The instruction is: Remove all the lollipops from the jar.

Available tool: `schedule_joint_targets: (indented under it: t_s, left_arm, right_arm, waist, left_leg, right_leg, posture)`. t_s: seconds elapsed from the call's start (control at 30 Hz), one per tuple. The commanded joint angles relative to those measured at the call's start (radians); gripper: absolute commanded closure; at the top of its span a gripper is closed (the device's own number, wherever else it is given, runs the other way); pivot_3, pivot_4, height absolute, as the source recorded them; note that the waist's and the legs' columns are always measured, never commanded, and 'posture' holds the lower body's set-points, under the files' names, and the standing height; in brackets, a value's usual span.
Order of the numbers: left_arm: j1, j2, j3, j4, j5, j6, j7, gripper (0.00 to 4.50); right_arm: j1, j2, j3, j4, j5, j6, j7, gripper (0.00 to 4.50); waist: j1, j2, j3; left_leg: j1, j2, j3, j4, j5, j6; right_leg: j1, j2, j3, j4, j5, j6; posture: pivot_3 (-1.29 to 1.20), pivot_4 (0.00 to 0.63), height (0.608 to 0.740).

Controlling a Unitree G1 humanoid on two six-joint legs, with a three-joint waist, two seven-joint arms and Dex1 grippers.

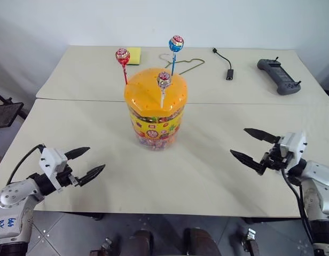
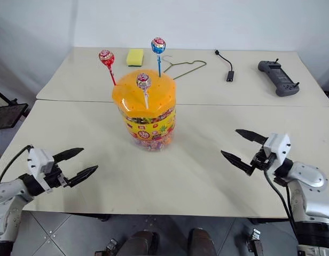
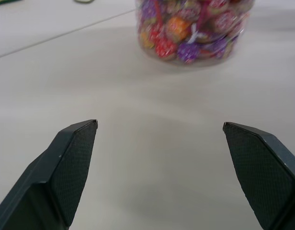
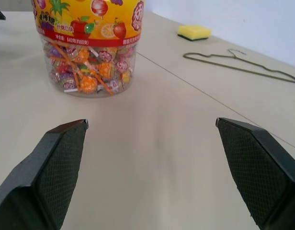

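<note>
The jar (image 1: pixel 155 109) stands upright on the table (image 1: pixel 207 176), about midway between the left and right edges and just in front of the seam where the two tabletops meet. Its orange lid (image 1: pixel 154 93) has small holes, and three lollipops are pushed into them by the stick, so the heads stand free above the lid: the red one (image 1: pixel 122 56) at the far left side, the blue one (image 1: pixel 175 44) at the far right side, the pinkish one (image 1: pixel 164 79) nearer the front. This way each stick can be taken from the side and pulled upward, I think.

The left gripper (image 1: pixel 84 162) hangs near the front left corner of the table, the right gripper (image 1: pixel 255 147) near the front right edge. Both have the jaws wide apart and hold nothing. Both point inward to the jar but are well apart from it, so it seems no lollipop is removed yet.

On the far tabletop lie a yellow sponge (image 1: pixel 134 55), a wire hanger (image 1: pixel 183 64), a black cable (image 1: pixel 225 63) and a controller (image 1: pixel 279 77), all away from the jar.
</note>
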Motion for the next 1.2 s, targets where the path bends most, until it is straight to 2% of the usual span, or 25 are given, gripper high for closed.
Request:
schedule_joint_targets:
  t_s: [0.03, 0.13, 0.3, 0.4, 0.53, 0.73, 0.83, 1.0, 1.2]
  left_arm:
    - [0.029, 0.023, 0.024, -0.04, -0.05, 0.057, -0.032, 0.04]
    - [-0.058, 0.026, 0.079, -0.03, -0.216, 0.201, -0.03, 0.04]
    - [-0.324, 0.037, 0.116, 0.007, -0.465, 0.461, 0.036, 0.04]
    - [-0.538, 0.007, 0.067, 0.097, -0.452, 0.476, 0.071, 0.04]
    - [-0.77, -0.045, -0.035, 0.218, -0.381, 0.444, 0.023, 0.04]
    - [-0.912, -0.091, -0.073, 0.371, -0.348, 0.423, -0.073, 0.04]
    - [-0.969, -0.127, -0.111, 0.412, -0.324, 0.414, -0.115, 0.62]
    - [-0.998, -0.156, -0.146, 0.427, -0.296, 0.414, -0.153, 2.2]
    - [-1.024, -0.18, -0.06, 0.452, -0.34, 0.426, -0.086, 3.94]
  right_arm:
    - [0.005, -0.011, -0.029, -0.027, 0.023, 0.004, 0.016, 0.02]
    - [-0.002, 0.027, -0.061, -0.178, 0.213, 0.17, -0.061, 0.02]
    - [-0.044, 0.068, -0.049, -0.437, 0.365, 0.302, -0.198, 0.02]
    - [-0.08, 0.109, -0.035, -0.534, 0.397, 0.299, -0.237, 0.02]
    - [-0.116, 0.121, 0.006, -0.589, 0.383, 0.312, -0.258, 0.02]
    - [-0.127, 0.137, 0.026, -0.611, 0.372, 0.313, -0.294, 0.02]
    - [-0.12, 0.149, 0.038, -0.616, 0.359, 0.305, -0.309, 0.0]
    - [-0.116, 0.164, 0.052, -0.622, 0.341, 0.301, -0.319, 0.0]
    - [-0.12, 0.171, 0.055, -0.618, 0.334, 0.301, -0.317, 0.0]
  waist:
    - [-0.002, 0.001, 0.0]
    - [0.001, 0.002, 0.001]
    - [0.01, 0.003, 0.002]
    - [0.018, 0.003, 0.002]
    - [0.022, 0.002, 0.002]
    - [0.0, 0.002, 0.002]
    - [-0.001, 0.002, 0.002]
    - [-0.001, 0.002, 0.002]
    - [0.0, 0.001, 0.002]
  left_leg:
    - [0.0, 0.0, 0.0, 0.0, 0.0, 0.0]
    - [0.0, 0.001, 0.001, 0.0, 0.0, 0.0]
    - [0.0, 0.001, -0.001, 0.002, 0.001, -0.002]
    - [-0.001, 0.001, -0.002, 0.002, 0.001, -0.002]
    - [0.0, -0.002, -0.002, 0.002, 0.001, -0.002]
    - [-0.001, -0.003, -0.001, 0.001, 0.001, -0.001]
    - [-0.001, -0.002, -0.001, 0.002, 0.001, -0.001]
    - [-0.001, -0.003, -0.001, 0.003, 0.001, -0.001]
    - [-0.001, -0.002, -0.001, 0.003, 0.001, -0.001]
  right_leg:
    - [0.0, 0.0, 0.0, 0.0, 0.0, 0.0]
    - [0.0, 0.001, 0.0, 0.0, 0.0, 0.0]
    - [0.0, 0.001, 0.0, 0.002, 0.001, -0.001]
    - [-0.001, 0.001, -0.001, 0.003, 0.001, -0.001]
    - [-0.001, 0.003, -0.003, 0.009, 0.001, -0.001]
    - [-0.002, 0.004, -0.01, 0.009, 0.001, -0.001]
    - [-0.002, 0.005, -0.012, 0.01, 0.001, -0.001]
    - [-0.002, 0.004, -0.011, 0.013, 0.001, -0.001]
    - [-0.003, 0.004, -0.01, 0.013, 0.001, -0.001]
  posture:
    - [0.0, 0.15, 0.74]
    - [0.0, 0.15, 0.74]
    - [0.0, 0.15, 0.74]
    - [0.0, 0.15, 0.74]
    - [0.0, 0.15, 0.74]
    - [0.0, 0.15, 0.74]
    - [0.0, 0.15, 0.74]
    - [0.0, 0.15, 0.74]
    - [0.0, 0.15, 0.74]
